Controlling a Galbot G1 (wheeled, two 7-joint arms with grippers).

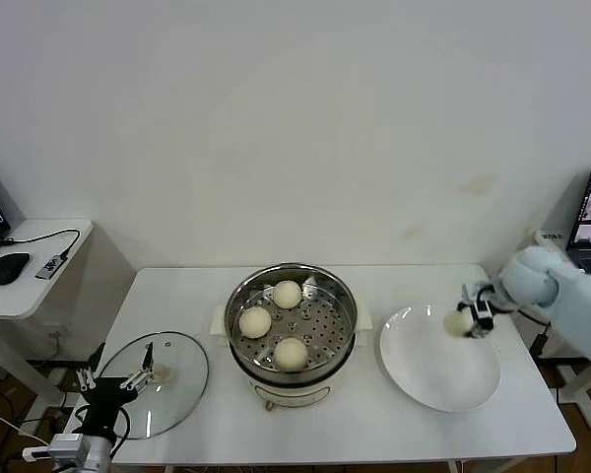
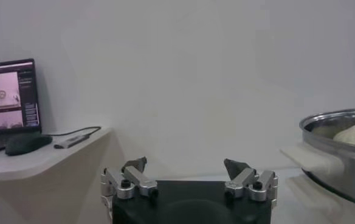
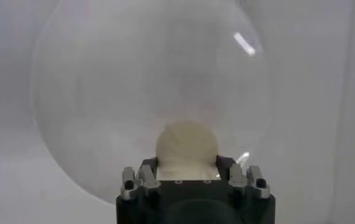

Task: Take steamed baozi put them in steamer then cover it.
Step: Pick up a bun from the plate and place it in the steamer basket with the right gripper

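The left gripper [image 1: 118, 379] waited at the surface's [image 1: 177, 296] near left corner, jaws spread wide and holding nothing, poised over the rim of the glass lid [image 1: 172, 389] that lay flat there. In the middle stood the steamer [image 1: 291, 320], uncovered, with three baozi [image 1: 288, 294] resting on its perforated tray and a bare patch of tray on the side toward the plate [image 1: 438, 370]. To the right, the right gripper [image 1: 470, 320] hung over the plate's far rim, its jaws pinching the fourth baozi [image 3: 186, 146]; the wrist view showed the bun seated between them above the plate.

The step in hand looked to be carrying this last bun across to the steamer. Doing it well probably meant keeping the pinch gentle, since the bun seemed soft and likely to dent, raising it high enough to clear the steel rim, and lowering it onto the bare patch without nudging its neighbours. The lid could then follow.
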